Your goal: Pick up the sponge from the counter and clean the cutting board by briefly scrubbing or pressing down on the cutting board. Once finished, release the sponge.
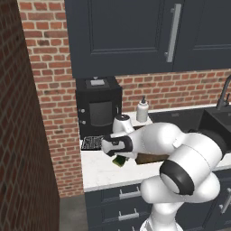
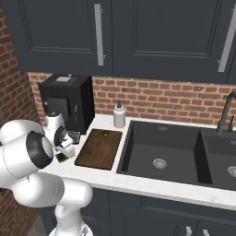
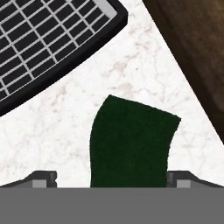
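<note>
Sponge (image 3: 131,144) | between fingers (image 3: 43,178) of hand (image 3: 112,179) | on counter (image 3: 52,131)

Arm: bent forward and low from the base, elbow raised, wrist turned downward.
Gripper (image 3: 112,177): pointing down (seen along its fingers in the hand view), fingertips (image 3: 43,178) set wide on either side.

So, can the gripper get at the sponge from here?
Probably yes: the gripper is right over the sponge, one fingertip on each side, with bare counter around it and the cutting board off to one side.
</note>
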Tool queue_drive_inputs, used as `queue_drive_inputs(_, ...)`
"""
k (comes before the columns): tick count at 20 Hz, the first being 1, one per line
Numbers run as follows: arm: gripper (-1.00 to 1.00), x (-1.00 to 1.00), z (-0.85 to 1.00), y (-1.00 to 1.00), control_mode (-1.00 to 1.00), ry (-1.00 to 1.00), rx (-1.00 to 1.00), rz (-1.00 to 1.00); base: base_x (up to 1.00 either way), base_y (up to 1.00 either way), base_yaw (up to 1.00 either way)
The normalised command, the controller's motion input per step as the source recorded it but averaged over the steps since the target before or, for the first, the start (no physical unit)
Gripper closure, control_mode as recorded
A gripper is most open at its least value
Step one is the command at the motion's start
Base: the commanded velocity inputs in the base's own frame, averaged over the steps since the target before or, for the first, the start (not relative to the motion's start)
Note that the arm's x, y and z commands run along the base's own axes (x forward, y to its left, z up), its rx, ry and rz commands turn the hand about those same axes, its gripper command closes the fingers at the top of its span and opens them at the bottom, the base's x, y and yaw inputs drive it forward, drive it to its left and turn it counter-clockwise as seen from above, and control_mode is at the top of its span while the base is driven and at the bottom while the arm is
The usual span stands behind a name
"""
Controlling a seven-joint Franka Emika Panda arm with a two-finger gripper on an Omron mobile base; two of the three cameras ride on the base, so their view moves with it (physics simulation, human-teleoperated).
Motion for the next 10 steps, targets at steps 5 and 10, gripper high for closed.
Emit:
queue_drive_inputs(5, -1.0, 0.0, -0.08, -0.05, -1.0, 0.0, 0.0, 0.0, 0.0, 0.0, 0.0)
queue_drive_inputs(10, -1.0, 0.0, -0.07, -0.02, -1.0, -0.02, 0.0, 0.0, 0.0, 0.0, 0.0)
